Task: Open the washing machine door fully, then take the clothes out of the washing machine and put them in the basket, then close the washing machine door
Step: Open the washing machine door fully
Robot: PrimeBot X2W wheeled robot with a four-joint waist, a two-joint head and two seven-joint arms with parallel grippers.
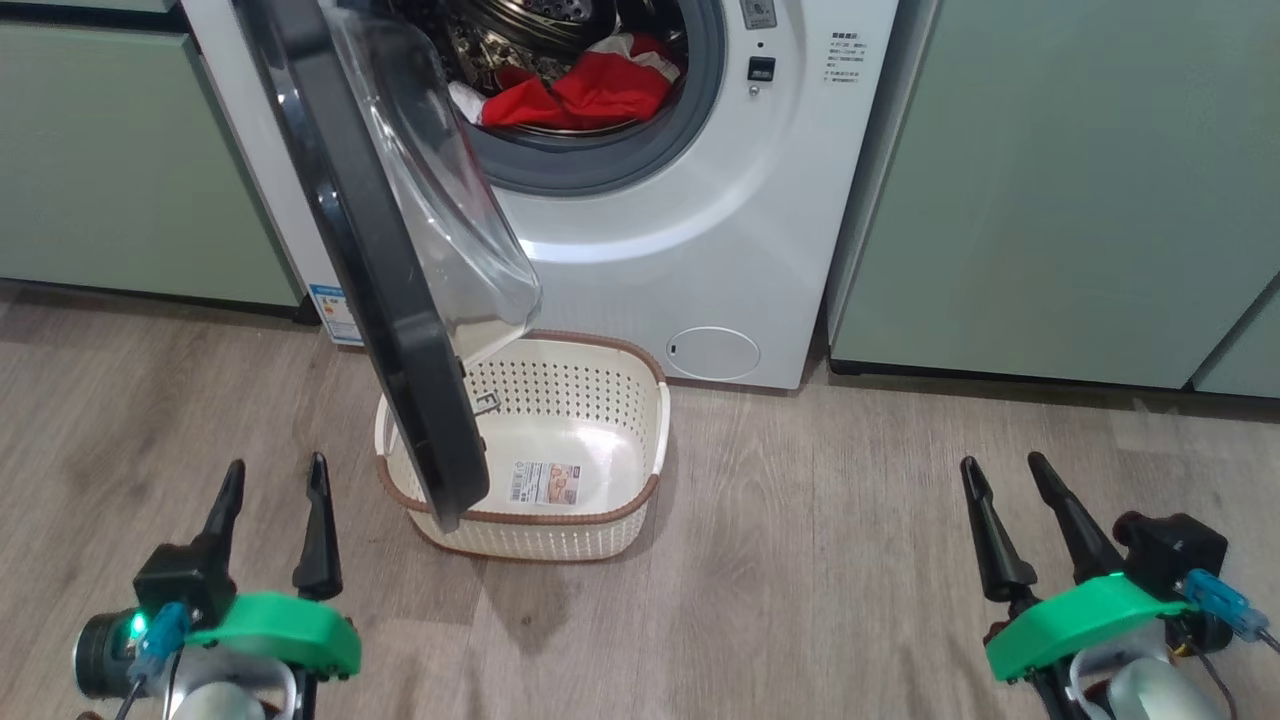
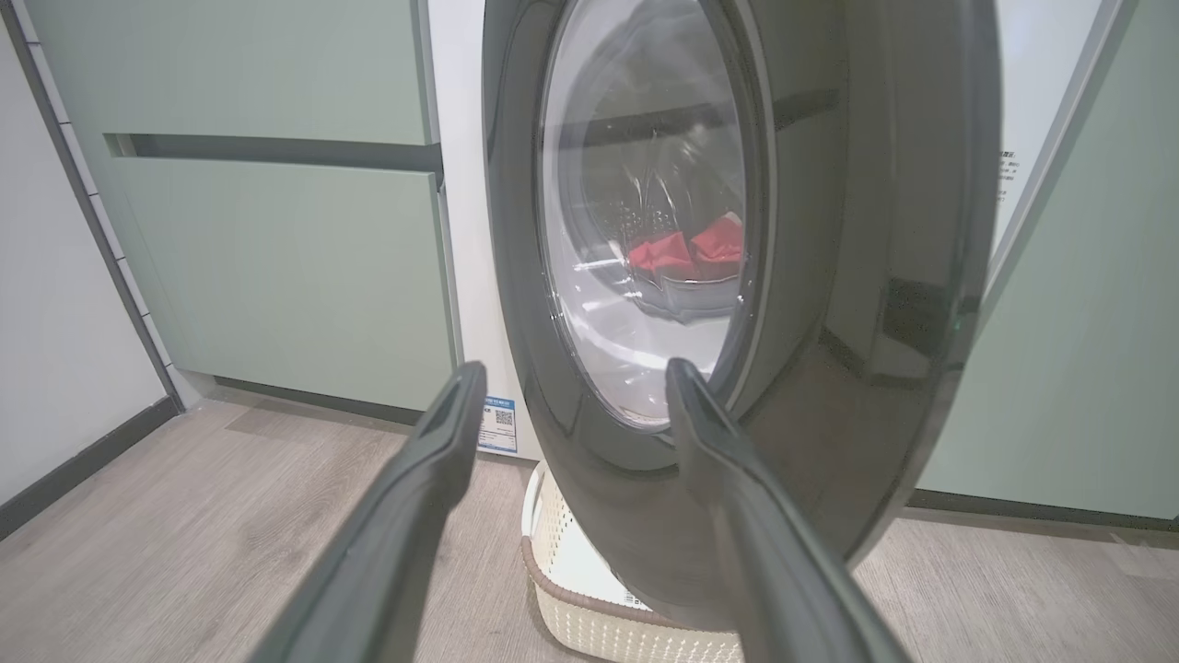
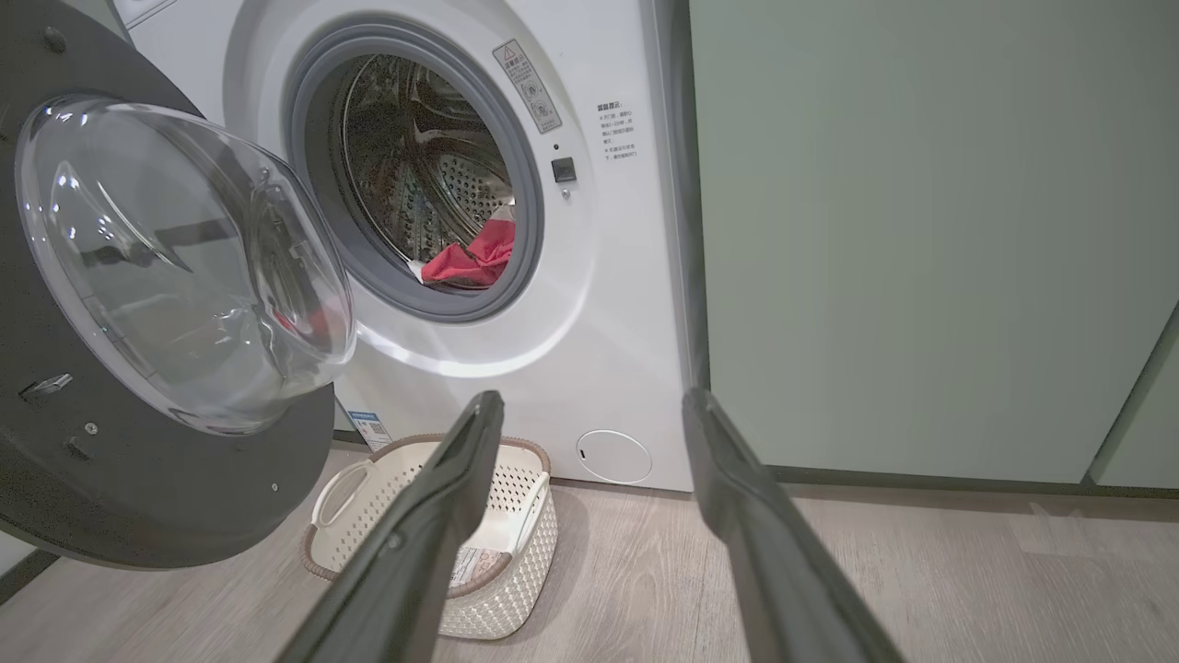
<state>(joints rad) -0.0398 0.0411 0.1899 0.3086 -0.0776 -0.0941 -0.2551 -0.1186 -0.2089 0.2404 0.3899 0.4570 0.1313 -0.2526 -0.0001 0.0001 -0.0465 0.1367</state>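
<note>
Sitting before the washing machine (image 1: pixel 680 240) for the clothes (image 1: pixel 590 95), the basket (image 1: pixel 655 420) lies under the half-open door (image 1: pixel 400 330); left gripper (image 1: pixel 275 475) and right gripper (image 1: pixel 1005 470) gape empty

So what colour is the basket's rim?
Brown; the basket itself is cream. Head view shows it best.

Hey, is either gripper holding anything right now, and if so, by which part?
Nothing is held. The left gripper and the right gripper are both open, fingers apart, clear of the door, the clothes and the basket.
</note>
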